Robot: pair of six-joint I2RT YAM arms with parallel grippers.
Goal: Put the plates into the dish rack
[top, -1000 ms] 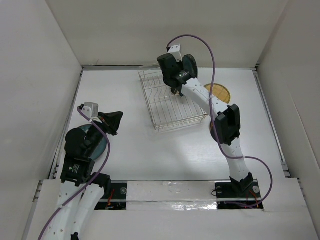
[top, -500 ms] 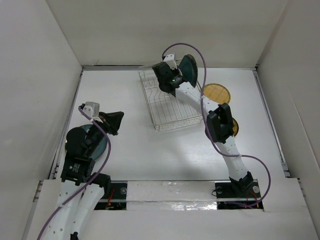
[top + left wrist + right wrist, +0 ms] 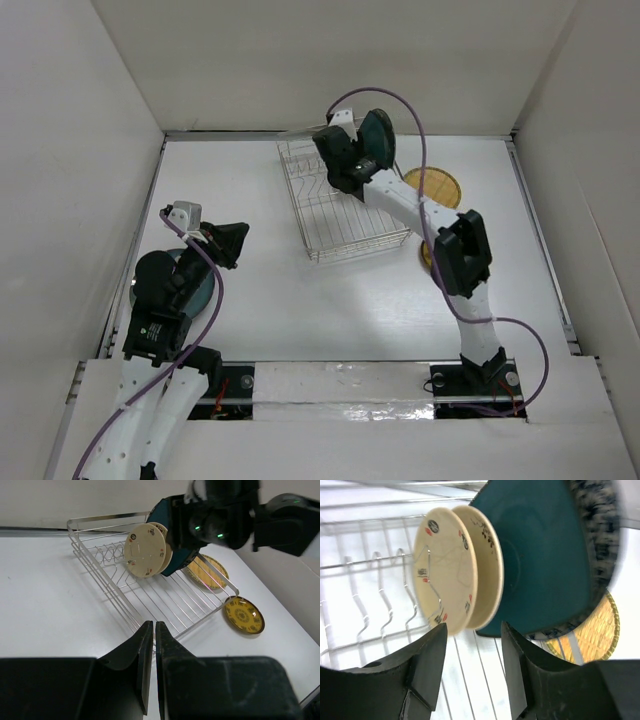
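right gripper [image 3: 472, 630] hangs released, fingers spread, over the dish rack [image 3: 335, 215] by the far edge. two cream plates [image 3: 445, 575] and a round teal plate [image 3: 545, 565] stand upright in its tines. left gripper [image 3: 151, 645] is clenched on nothing, near the left edge.

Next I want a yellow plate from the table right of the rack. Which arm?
Right. The right gripper, open and empty, is at the dish rack, with the yellow plates beside that arm; the left gripper sits shut, far across the table.

top: overhead | left wrist: faces dish rack [image 3: 170, 600] from afar | right wrist: same rack, close
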